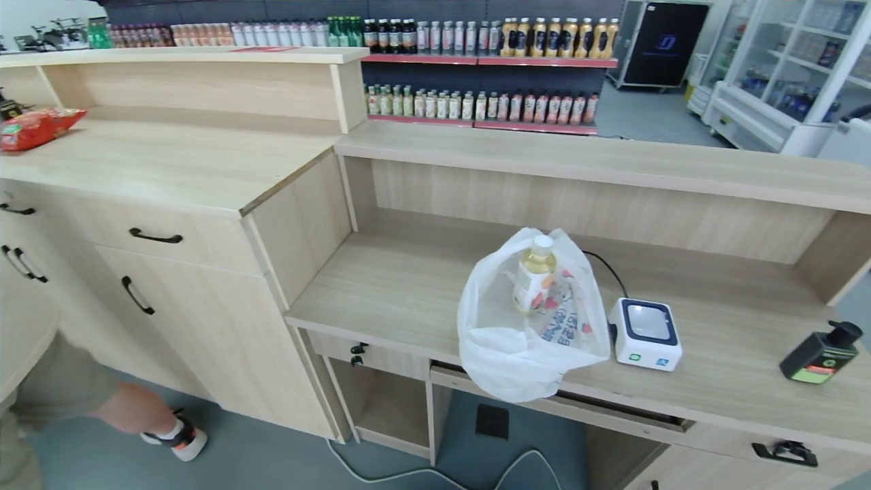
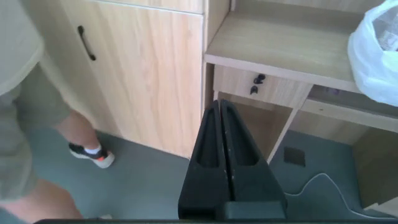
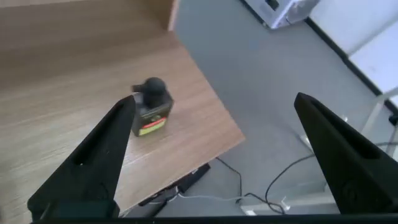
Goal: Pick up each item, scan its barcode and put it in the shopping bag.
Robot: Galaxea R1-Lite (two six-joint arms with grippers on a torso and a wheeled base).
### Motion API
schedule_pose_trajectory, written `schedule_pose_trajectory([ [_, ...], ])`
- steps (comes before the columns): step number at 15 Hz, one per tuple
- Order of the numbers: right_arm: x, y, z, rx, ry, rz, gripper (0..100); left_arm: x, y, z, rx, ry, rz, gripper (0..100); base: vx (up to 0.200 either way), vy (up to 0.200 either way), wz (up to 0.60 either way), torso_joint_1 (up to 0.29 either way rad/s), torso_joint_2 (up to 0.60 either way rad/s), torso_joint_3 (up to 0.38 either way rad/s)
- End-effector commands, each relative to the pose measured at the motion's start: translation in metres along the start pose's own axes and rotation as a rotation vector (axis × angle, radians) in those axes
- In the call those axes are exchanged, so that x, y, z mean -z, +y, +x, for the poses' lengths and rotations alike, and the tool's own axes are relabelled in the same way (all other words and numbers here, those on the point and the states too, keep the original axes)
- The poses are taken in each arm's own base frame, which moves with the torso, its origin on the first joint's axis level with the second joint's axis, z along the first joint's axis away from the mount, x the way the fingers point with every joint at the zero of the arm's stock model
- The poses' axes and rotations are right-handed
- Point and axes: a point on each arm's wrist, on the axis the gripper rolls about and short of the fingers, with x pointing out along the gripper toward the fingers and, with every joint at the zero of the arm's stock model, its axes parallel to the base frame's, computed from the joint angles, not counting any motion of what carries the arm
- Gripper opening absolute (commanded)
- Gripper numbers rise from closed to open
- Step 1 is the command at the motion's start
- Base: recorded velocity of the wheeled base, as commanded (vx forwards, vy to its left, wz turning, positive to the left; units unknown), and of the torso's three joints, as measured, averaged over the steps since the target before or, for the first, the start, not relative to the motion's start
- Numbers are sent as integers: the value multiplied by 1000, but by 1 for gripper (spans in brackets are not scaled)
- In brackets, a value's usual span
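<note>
Find shopping bag (image 1: 531, 327) on desk (image 1: 408, 292), mouth open upward, ready for drops. Holds pale drink bottle (image 1: 534, 275) upright inside already. Note scanner (image 1: 646, 333) just beside bag, window up: short path from scan to bag.

Left to handle: dark pump bottle (image 1: 820, 354) near desk's right end, well apart from scanner; seemingly red snack packet (image 1: 37, 128) on raised counter, far left, partly cut off.

Note right gripper (image 3: 211, 143) spread wide over desk's right end, that bottle framed between fingers, likely lining up grasp. Note left gripper (image 2: 221, 134) pressed closed, empty, low before desk front, out of way.
</note>
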Motion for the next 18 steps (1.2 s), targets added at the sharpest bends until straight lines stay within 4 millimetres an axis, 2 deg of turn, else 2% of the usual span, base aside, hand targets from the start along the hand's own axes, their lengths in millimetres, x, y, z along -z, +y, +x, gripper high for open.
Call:
schedule_pose_trajectory([
  [1,19,-1,37,1,96,52,100,0,0,0,-1,0,0,0,0,0,0,0,0,0],
  [4,51,8,68,-93,216,169,100,0,0,0,-1,0,0,0,0,0,0,0,0,0],
  [6,60,18,83,-97,254,215,100,0,0,0,-1,0,0,0,0,0,0,0,0,0],
  [9,64,44,94,-158,272,257,100,0,0,0,-1,0,0,0,0,0,0,0,0,0],
  [11,66,55,102,-188,276,244,100,0,0,0,-1,0,0,0,0,0,0,0,0,0],
  [14,59,73,116,-221,243,246,100,0,0,0,-1,0,0,0,0,0,0,0,0,0],
  [18,68,93,126,-251,259,229,100,0,0,0,-1,0,0,0,0,0,0,0,0,0],
])
